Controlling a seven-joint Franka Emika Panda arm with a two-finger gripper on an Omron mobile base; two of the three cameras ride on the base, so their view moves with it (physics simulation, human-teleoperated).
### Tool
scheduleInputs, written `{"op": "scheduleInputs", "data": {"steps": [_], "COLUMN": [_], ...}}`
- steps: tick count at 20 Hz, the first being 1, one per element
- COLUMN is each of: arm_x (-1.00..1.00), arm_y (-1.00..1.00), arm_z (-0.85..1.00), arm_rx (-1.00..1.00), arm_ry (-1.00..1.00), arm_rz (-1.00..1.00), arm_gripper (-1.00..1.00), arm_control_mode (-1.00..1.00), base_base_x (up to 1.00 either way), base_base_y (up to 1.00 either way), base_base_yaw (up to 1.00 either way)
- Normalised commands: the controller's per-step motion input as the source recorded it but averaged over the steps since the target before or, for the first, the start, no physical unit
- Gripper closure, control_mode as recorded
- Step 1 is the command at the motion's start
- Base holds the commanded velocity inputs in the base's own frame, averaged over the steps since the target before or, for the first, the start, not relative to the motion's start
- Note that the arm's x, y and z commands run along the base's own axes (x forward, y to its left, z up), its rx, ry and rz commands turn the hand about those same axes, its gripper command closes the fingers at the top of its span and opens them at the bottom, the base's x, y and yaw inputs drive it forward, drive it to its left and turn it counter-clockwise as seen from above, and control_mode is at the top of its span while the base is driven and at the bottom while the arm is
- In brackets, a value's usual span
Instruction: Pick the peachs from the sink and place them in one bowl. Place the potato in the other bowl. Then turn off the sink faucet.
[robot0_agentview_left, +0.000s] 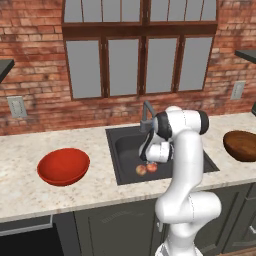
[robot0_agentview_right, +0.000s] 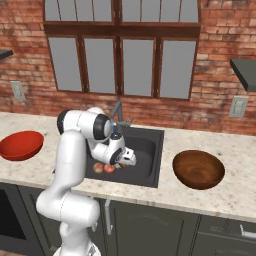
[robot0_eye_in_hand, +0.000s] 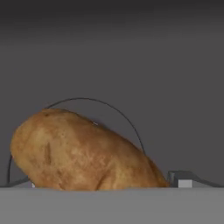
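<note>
Potato (robot0_eye_in_hand: 83, 151) lying on sink floor, partly over round drain (robot0_eye_in_hand: 118, 113), filling lower hand view, long axis tilted, fat end left, narrower end toward right. Gripper low inside sink (robot0_agentview_left: 125, 145), spread wide, holding nothing; one fingertip (robot0_eye_in_hand: 183, 180) just visible at right of potato, other one hidden behind it, so looks roughly straddled but contact cannot be told. Two peaches (robot0_agentview_left: 146, 168) still in sink near front wall, touching or nearly so, just beside the hand in left base view; same pair (robot0_agentview_right: 104, 168) seen from right side. Red bowl (robot0_agentview_left: 63, 166) on counter (robot0_agentview_left: 30, 190) left of sink, brown bowl (robot0_agentview_right: 198, 169) on counter right of sink, both holding nothing. Faucet (robot0_agentview_right: 118, 114) behind sink, only spout end partly blocked by arm; water flow not discernible. Handling judgement: firm, rigid, moderately heavy for size, matte rough skin so decent friction, not fragile; rounded shape likely to roll or squirt out if pinched near an end. Best taken across short axis at thickest middle, jaws square to long axis, squeezed fully before lifting clear of sink wall toward brown bowl.
</note>
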Motion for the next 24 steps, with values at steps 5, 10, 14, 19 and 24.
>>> {"op": "scheduleInputs", "data": {"steps": [5,10,14,19,24], "arm_x": [0.05,0.00,0.00,-0.03,-0.31], "arm_y": [-0.02,-0.02,0.00,0.00,-0.01], "arm_z": [-0.38,-0.44,-0.11,0.00,0.22], "arm_rx": [0.00,0.00,0.00,0.00,0.00], "arm_ry": [0.00,0.04,0.06,0.00,-0.07], "arm_rz": [0.00,0.00,0.00,0.00,0.00], "arm_gripper": [-1.00,1.00,1.00,1.00,1.00], "arm_control_mode": [-1.00,-1.00,-1.00,-1.00,-1.00], "base_base_x": [0.00,0.00,0.00,0.00,0.00], "base_base_y": [0.00,0.00,0.00,0.00,0.00], "base_base_yaw": [0.00,0.00,0.00,0.00,0.00]}}
